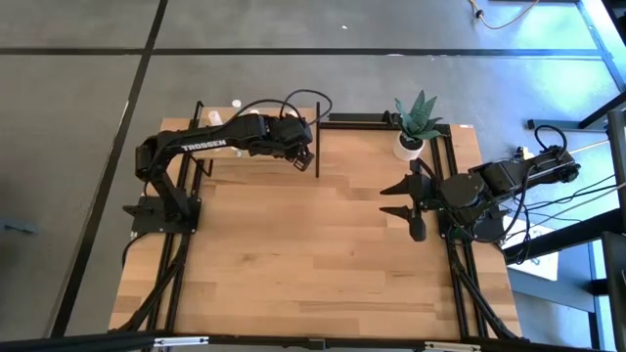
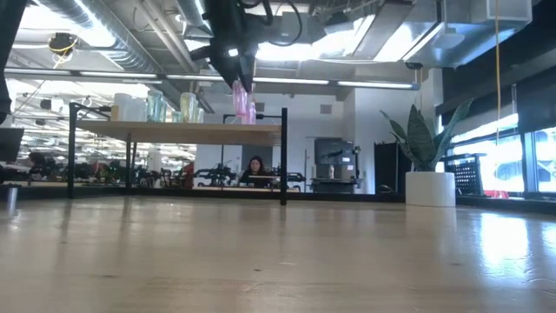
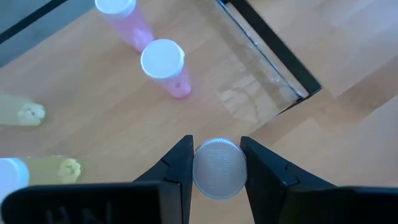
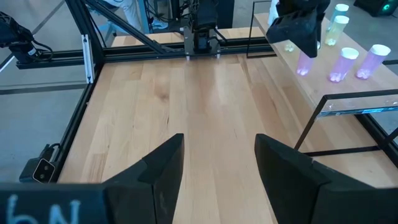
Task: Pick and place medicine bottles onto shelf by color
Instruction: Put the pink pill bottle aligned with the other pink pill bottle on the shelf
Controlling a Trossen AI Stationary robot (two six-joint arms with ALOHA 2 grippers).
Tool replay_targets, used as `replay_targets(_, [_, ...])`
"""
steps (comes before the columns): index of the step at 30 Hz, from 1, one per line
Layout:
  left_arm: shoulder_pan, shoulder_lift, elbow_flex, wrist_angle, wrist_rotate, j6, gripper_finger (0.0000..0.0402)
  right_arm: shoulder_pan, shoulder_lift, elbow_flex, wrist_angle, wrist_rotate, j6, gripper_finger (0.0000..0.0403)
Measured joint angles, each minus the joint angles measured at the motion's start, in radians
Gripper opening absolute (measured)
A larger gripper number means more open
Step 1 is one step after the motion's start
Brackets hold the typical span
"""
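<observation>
Two pink bottles [image 3: 163,64] near shelf [image 3: 261,99] edge, left pincer [image 3: 217,167] gripping third

text: "TROSSEN" | on: left arm [image 1: 201,145] | other text: none legible

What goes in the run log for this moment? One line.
left gripper: shut on pink bottle, over shelf beside two pink bottles | right gripper: open, empty, waiting above table
</observation>
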Motion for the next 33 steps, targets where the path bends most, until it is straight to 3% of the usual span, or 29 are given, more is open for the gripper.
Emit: replay_targets(33, [0.049, 0.027, -0.016, 0.060, 0.058, 0.080, 0.0118, 0.000, 0.000, 0.000, 0.000, 0.000, 0.000, 0.0198])
